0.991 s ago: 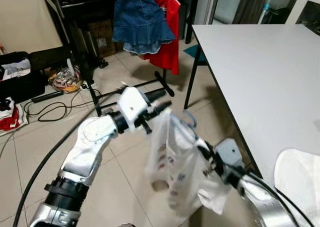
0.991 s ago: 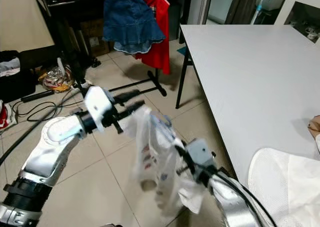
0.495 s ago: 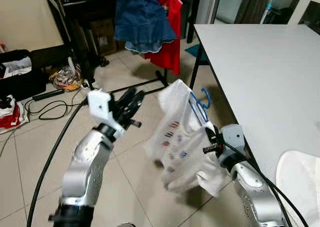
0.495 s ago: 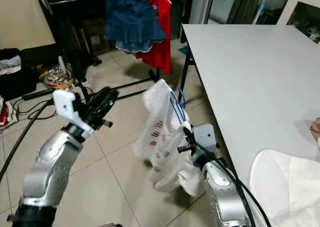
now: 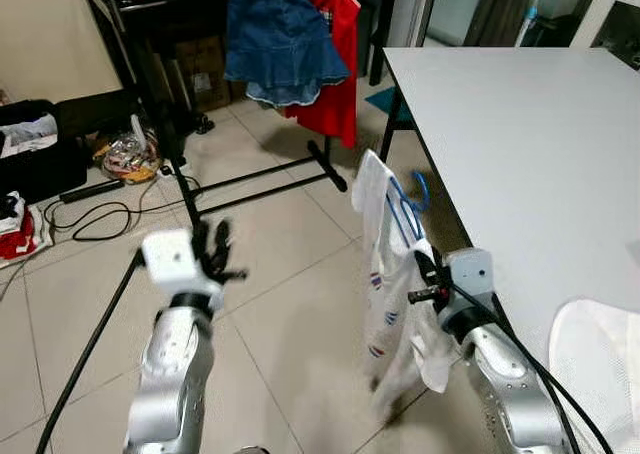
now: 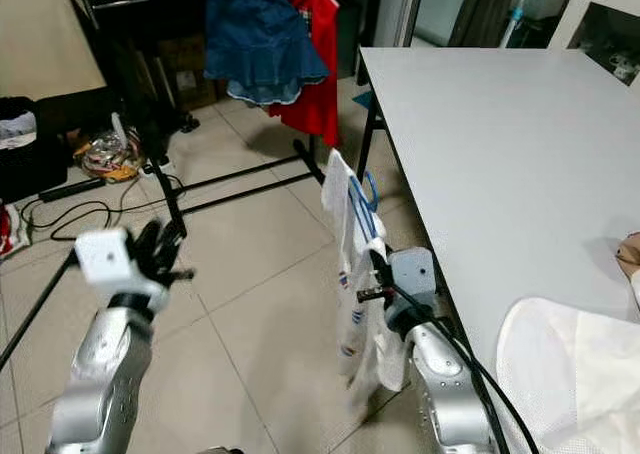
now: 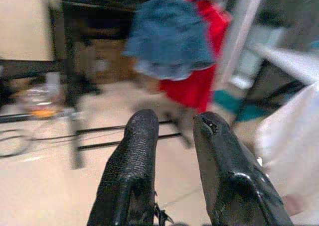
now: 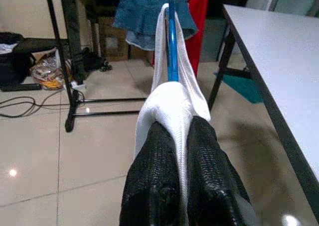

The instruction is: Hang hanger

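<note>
**Beside the table: one hanger in my grip, rail not yet reached**

In my right gripper [image 8: 172, 136] sits the blue hanger [image 5: 402, 206] with a white printed garment [image 5: 385, 294] draped over it; my two black fingers are pressed together on the cloth where it folds over the hanger, so I hold both at once. The hanger stands upright in front of me, hook uppermost, just beside the near edge of the grey table [image 5: 520, 134].

My left gripper [image 7: 172, 151] is raised over the tiled floor, its fingers slightly parted around nothing.

I judge this the carrying step. The clothes rack [image 5: 250, 174] is well apart from me, across the floor, so the next move calls for walking closer, then lifting the hook over its rail.

Counted: one hanger, one garment on it, two garments already on the rack, a denim skirt [image 5: 283, 42] and a red one [image 5: 338, 64].
</note>
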### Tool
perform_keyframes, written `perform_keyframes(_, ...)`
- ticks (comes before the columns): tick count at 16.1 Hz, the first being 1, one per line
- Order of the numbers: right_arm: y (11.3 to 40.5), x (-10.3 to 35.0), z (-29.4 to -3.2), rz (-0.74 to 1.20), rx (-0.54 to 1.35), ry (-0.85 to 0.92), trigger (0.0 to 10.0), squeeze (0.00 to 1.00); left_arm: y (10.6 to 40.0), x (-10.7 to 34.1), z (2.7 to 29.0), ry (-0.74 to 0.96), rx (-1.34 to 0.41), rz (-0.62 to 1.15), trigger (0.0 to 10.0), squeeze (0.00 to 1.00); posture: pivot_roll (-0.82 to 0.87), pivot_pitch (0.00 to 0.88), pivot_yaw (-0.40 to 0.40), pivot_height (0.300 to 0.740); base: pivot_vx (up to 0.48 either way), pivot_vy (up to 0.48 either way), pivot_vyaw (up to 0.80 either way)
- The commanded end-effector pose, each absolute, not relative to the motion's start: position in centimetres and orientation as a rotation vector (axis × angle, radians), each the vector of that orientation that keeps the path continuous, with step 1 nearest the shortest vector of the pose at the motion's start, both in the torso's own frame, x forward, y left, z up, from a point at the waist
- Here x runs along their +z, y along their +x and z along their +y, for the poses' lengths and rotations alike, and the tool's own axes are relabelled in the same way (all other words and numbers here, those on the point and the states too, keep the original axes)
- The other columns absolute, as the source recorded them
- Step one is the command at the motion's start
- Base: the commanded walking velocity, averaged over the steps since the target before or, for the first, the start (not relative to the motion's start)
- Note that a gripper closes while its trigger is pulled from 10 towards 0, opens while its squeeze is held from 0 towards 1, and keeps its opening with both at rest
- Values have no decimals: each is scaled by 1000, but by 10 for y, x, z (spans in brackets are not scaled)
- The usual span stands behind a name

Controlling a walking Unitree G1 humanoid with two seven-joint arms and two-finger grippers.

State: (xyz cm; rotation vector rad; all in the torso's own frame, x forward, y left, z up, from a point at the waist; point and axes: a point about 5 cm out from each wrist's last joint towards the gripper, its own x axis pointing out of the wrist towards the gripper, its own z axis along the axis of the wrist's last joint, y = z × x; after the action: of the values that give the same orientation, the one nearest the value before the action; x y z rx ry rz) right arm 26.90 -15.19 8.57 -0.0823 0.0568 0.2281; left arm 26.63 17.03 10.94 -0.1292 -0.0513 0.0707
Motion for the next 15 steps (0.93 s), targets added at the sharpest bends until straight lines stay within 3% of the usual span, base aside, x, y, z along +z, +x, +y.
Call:
perform_keyframes(1, 268, 93, -147, 3, 243, -89, 10000, 0, 263, 101, 175, -87, 119, -24, 10000, 0, 97, 57, 4, 740, 0, 0, 0)
perform_keyframes(9, 268, 94, -144, -4, 267, -91, 10000, 0, 264, 103, 159, -70, 130, -43, 10000, 0, 118, 82, -14, 740, 0, 0, 800)
perform_keyframes(15, 273, 96, -140, 12, 340, -105, 10000, 0, 261, 95, 157, -83, 179, -38, 10000, 0, 126, 100, -79, 740, 0, 0, 0)
